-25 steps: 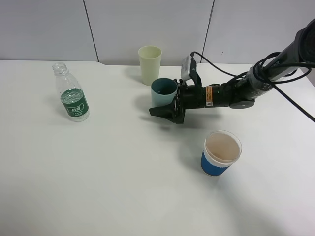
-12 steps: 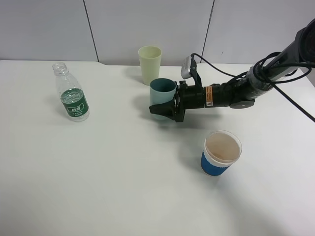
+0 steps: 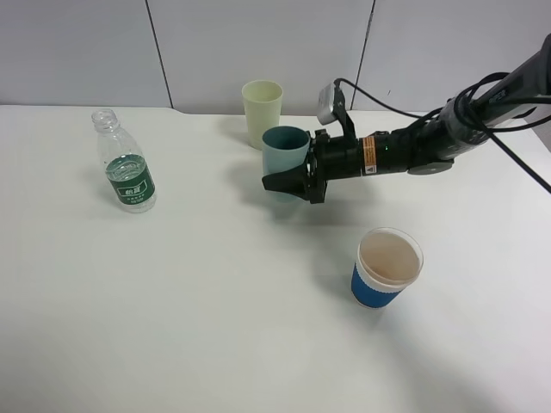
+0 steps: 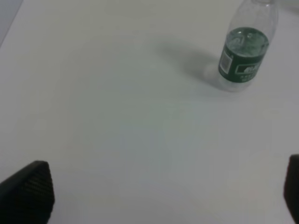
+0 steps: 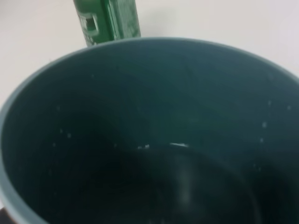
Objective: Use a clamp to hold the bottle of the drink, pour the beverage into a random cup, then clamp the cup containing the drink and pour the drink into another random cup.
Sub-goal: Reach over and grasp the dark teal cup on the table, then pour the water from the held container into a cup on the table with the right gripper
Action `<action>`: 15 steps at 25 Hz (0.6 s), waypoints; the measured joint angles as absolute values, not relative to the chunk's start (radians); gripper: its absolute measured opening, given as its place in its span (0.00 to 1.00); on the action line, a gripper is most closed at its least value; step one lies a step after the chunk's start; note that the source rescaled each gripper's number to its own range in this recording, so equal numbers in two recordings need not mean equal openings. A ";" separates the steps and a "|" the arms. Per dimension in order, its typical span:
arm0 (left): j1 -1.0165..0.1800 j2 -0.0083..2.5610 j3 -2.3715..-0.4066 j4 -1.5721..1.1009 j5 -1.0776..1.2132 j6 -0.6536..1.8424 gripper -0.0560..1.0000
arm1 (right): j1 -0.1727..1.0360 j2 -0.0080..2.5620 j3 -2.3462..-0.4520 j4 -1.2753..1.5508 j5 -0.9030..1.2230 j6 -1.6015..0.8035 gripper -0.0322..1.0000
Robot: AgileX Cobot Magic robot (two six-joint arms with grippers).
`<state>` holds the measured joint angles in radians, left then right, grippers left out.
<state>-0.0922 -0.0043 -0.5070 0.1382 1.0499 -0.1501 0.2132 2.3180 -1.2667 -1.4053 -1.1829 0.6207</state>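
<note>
The right gripper [image 3: 288,182] was clamped on the teal tumbler [image 3: 284,148], upright, probably so the drink would stay in until tipping. The pale yellow-green tumbler [image 3: 262,110] stood just behind it, rims close. The left gripper [image 4: 161,193] hung wide open and empty. Open table [image 3: 215,301] lay in front.

A paper cup [image 3: 387,268] with a blue sleeve and a white rim is standing upright on the white table [image 3: 198,327], toward the right and near side of the exterior high view. Its open mouth is showing a pale tan inside. The table is taking up most of that view and is running back to a grey panelled wall [image 3: 258,39], where two thin dark seams [image 3: 158,52] are dividing the panels. In the left wrist view the same white tabletop is filling nearly the whole picture.
</note>
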 joint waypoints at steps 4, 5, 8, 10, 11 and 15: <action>-0.092 -0.004 -0.507 0.138 1.050 -0.150 1.00 | 0.213 2.237 -1.267 -1.425 -1.184 0.675 0.03; -0.092 -0.004 -0.507 0.138 1.050 -0.150 1.00 | 0.213 2.217 -1.267 -1.425 -1.184 0.686 0.03; -0.092 -0.004 -0.507 0.138 1.050 -0.150 1.00 | 0.213 2.156 -1.266 -1.429 -1.170 0.744 0.03; -0.092 -0.004 -0.507 0.138 1.050 -0.150 1.00 | 0.213 2.116 -1.267 -1.429 -1.141 0.777 0.03; -0.092 -0.004 -0.507 0.138 1.050 -0.150 1.00 | 0.213 2.096 -1.267 -1.429 -1.120 0.791 0.03; -0.092 -0.004 -0.507 0.138 1.050 -0.150 1.00 | 0.213 2.035 -1.267 -1.430 -1.024 0.833 0.03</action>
